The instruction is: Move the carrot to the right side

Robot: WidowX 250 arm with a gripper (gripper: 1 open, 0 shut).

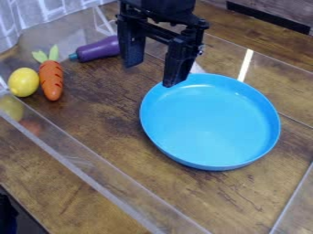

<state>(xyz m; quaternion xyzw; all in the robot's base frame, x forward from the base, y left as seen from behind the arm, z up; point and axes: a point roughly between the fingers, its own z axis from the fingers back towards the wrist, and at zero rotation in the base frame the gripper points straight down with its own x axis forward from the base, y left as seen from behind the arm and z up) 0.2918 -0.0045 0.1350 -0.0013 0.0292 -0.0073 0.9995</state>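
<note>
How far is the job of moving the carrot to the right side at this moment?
Nothing looks done: the carrot lies at the left, beside the yellow fruit. In hand: the open gripper hangs empty near the blue plate. Left: reaching, grasping and carrying it right.

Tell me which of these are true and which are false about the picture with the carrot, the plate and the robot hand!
1. The carrot lies on the blue plate. False: it lies on the wooden table, left of the plate.
2. The yellow fruit sits right beside the carrot. True.
3. The gripper is holding the carrot. False: it is open and holds nothing, well to the right of the carrot.
4. The purple eggplant lies behind the carrot, farther from the camera. True.
5. The blue plate has food on it. False: nothing lies on it.
</note>
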